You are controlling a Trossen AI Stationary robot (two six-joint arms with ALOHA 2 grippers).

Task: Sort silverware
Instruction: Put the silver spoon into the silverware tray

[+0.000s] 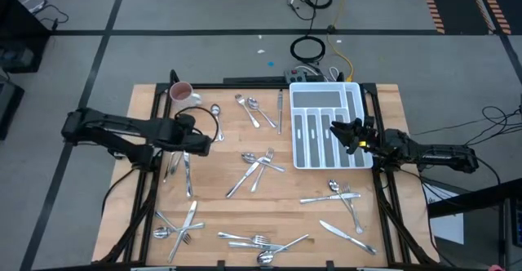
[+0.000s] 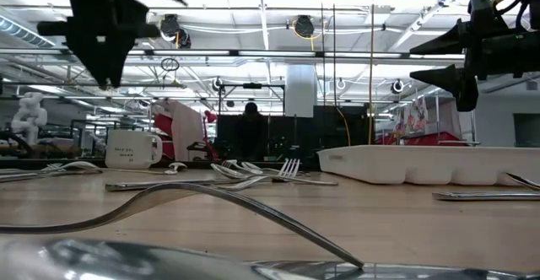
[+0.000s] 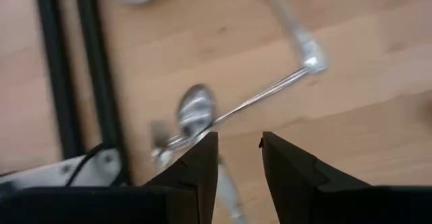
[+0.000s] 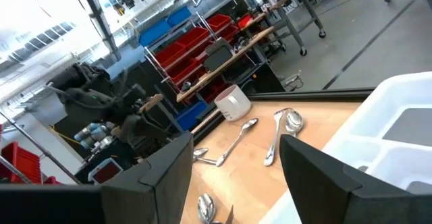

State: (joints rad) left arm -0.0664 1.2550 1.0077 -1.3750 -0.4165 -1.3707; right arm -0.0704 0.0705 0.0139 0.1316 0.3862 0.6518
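Steel silverware [image 1: 259,167] lies scattered across the wooden table [image 1: 220,202] beside the white tray [image 1: 326,124]. The left gripper [image 3: 237,158], slightly parted and empty, hovers over a spoon crossed with other silverware; closing this high would snag nothing. The right gripper [image 1: 342,132], spread empty, hangs over the tray.

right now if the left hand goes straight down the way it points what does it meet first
Probably the shiny silver metal spoon lying on the wooden table: the left hand, its fingers slightly apart and empty, points down just beside the spoon's bowl. Depth is unclear, so it might land on bare wood.
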